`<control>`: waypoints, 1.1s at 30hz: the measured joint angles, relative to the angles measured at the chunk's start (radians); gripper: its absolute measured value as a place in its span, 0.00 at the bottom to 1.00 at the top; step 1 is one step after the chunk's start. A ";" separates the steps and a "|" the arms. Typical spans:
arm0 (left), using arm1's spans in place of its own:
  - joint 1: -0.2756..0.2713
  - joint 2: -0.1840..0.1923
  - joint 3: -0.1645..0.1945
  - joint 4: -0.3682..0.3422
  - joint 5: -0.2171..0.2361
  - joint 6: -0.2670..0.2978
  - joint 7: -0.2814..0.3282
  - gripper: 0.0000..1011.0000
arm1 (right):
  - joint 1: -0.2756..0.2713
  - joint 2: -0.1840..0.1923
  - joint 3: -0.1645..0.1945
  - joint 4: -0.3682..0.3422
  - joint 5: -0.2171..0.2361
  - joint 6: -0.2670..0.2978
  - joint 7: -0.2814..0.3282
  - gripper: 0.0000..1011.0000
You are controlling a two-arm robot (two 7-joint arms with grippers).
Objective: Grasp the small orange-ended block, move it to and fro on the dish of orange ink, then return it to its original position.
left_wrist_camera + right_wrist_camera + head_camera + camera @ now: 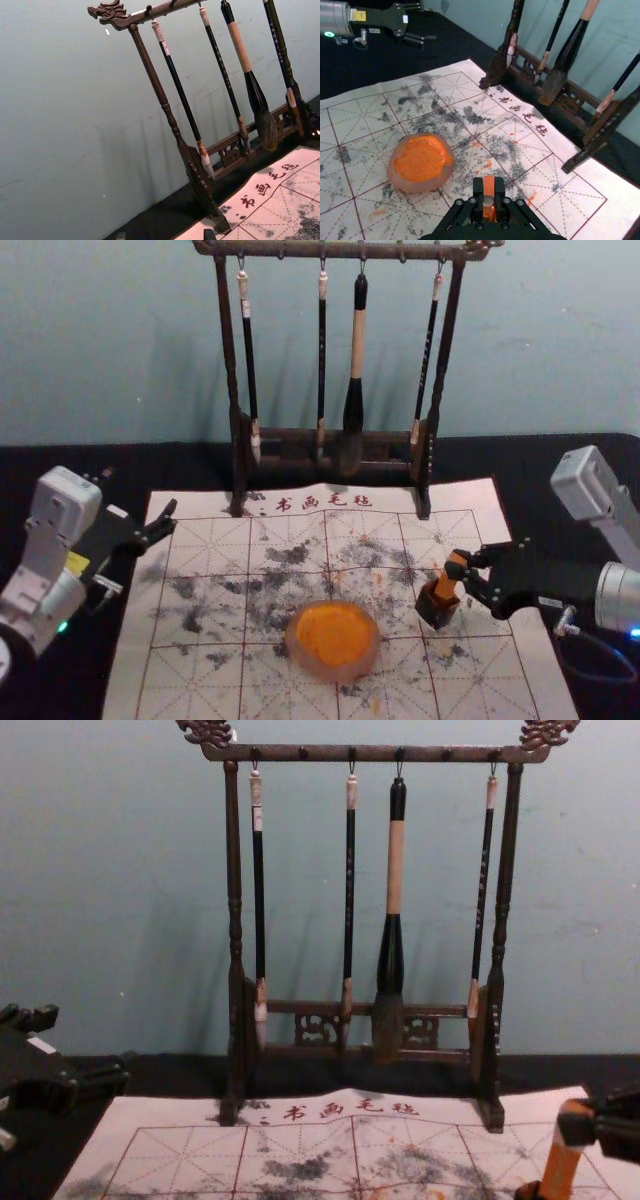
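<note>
My right gripper is shut on the upper part of the orange-ended block, right of the dish of orange ink. The block leans slightly, its lower end at the mouth of a small dark holder; whether it is inside I cannot tell. In the right wrist view the block sits between the fingertips of the right gripper. Idle at the far left, beside the mat, is my left gripper, open and empty; its own wrist view shows the left gripper at the lower edge.
A dark wooden rack with several hanging brushes stands at the mat's back edge, in front of the wall. The ink-stained white mat lies under dish and holder, over a black cloth.
</note>
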 joint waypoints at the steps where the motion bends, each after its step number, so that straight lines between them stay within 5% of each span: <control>1: 0.000 0.000 0.000 0.000 0.000 0.000 0.000 0.99 | 0.000 0.000 0.000 0.000 0.000 0.000 0.000 0.09; 33: 0.000 0.000 0.000 0.000 0.000 0.000 0.000 0.99 | 0.048 -0.056 -0.061 0.090 -0.072 0.012 0.012 0.09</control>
